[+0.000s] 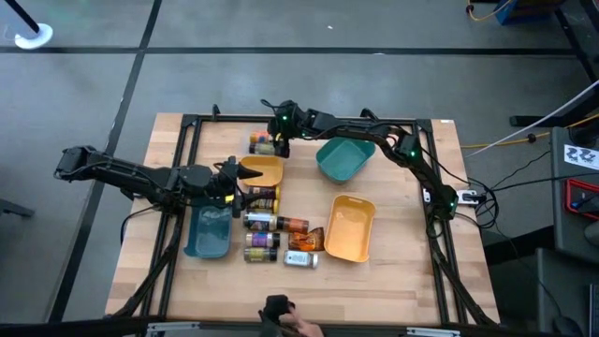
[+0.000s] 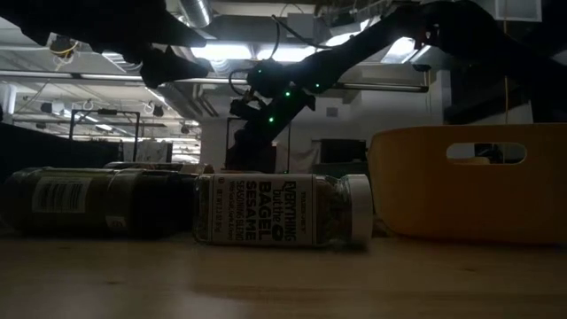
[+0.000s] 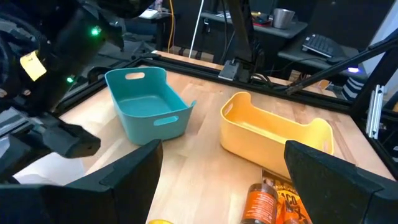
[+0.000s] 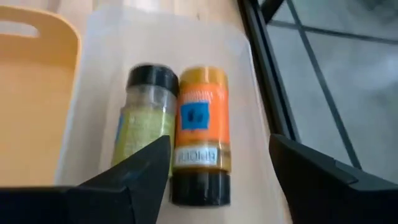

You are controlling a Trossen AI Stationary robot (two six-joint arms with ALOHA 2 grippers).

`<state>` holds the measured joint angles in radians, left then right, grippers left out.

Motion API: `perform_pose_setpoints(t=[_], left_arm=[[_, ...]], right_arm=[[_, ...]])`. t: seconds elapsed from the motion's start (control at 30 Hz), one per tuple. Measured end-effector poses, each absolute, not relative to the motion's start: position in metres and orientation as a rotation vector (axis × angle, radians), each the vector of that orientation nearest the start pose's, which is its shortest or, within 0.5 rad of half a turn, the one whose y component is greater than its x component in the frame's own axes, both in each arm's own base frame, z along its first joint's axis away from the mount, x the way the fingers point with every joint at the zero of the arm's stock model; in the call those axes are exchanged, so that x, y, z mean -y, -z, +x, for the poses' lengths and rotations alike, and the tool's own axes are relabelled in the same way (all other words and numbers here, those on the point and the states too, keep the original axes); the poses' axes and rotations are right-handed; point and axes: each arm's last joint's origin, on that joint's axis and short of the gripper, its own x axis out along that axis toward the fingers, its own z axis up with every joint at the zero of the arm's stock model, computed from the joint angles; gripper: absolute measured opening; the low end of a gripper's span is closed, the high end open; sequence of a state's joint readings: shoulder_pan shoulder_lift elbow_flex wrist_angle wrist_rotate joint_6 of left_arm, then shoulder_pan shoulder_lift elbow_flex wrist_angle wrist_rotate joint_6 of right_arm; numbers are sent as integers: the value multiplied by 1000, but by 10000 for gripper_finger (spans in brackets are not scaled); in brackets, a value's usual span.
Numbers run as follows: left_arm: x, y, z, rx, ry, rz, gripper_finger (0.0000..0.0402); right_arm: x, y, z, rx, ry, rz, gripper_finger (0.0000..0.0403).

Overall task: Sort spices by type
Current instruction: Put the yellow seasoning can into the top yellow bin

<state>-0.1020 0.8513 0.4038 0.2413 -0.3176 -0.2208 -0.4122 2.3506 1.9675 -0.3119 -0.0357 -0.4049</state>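
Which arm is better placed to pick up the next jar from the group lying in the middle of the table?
Probably the left. Its open, empty gripper hovers just beside the loose jars. The right gripper is at the far clear tray, away from them.

High view: overhead, looking straight down, far enough to take in the whole desk (image 1: 402, 271) and both arms.

Low view: at desk-top level, looking level across into the room behind. Very near a lying bagel sesame jar (image 2: 282, 210); same jar is the white-capped one at the near edge of the cluster in the high view (image 1: 301, 260).

Left wrist view: looks forward past its own fingers, across the desk, onto a teal tray (image 3: 148, 103) and a yellow tray (image 3: 273, 134); both show from overhead too.

Right wrist view: close, looking down into a clear tray (image 4: 249, 81) holding two jars (image 4: 200, 134).
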Motion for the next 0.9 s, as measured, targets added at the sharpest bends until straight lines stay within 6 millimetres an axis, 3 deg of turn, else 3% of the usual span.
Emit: perform_pose_setpoints(t=[0.1, 0.37, 0.7, 0.9], left_arm=[[10, -231, 186, -176, -238, -192, 320], [10, -230, 187, -182, -236, -180, 320], [11, -213, 200, -285, -244, -133, 320], [12, -213, 216, -403, -243, -34, 320]], right_arm=[[209, -203, 479, -774, 231, -191, 270], [184, -266, 448, -845, 189, -178, 270], [121, -363, 404, -746, 121, -241, 270], [75, -399, 378, -716, 59, -272, 270]])
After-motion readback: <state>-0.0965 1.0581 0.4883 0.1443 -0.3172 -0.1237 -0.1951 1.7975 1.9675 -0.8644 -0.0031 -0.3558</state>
